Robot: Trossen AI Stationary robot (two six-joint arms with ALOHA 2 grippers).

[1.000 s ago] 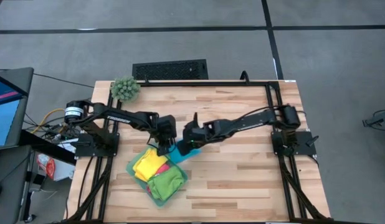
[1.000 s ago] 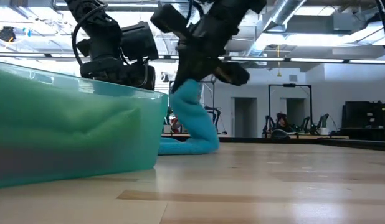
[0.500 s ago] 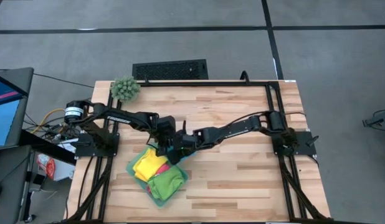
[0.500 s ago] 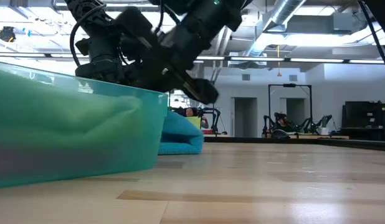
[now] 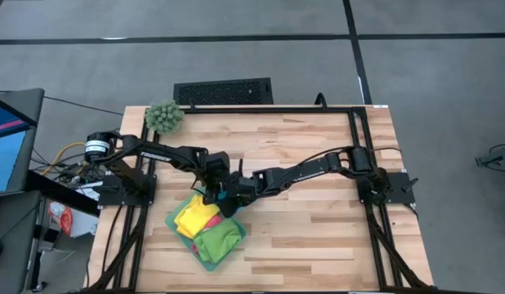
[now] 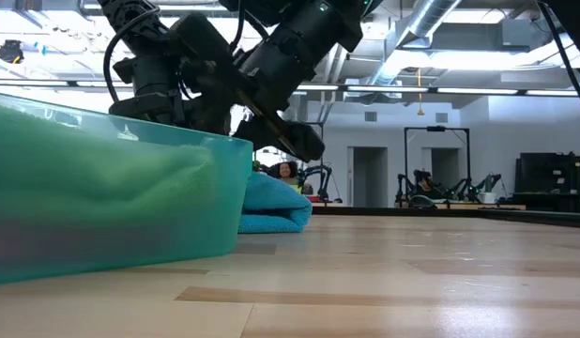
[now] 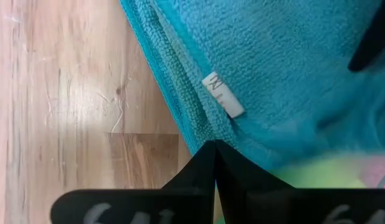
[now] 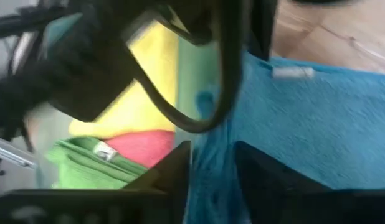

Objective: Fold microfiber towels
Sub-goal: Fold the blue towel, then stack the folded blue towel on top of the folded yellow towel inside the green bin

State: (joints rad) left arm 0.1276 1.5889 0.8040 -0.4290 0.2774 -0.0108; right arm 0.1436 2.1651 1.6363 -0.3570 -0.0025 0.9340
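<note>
Pale wood table [image 5: 318, 237] — grey floor [image 5: 440, 73] around.

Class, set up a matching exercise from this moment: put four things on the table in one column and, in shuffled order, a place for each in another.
1. blue towel
2. yellow towel
3. plant ball
4. green towel

A. far corner of the table
B. in the tray, at the near end
C. on the wood beside the tray
D. in the tray, beside the green one

Pairs: 1-C, 2-D, 3-A, 4-B
</note>
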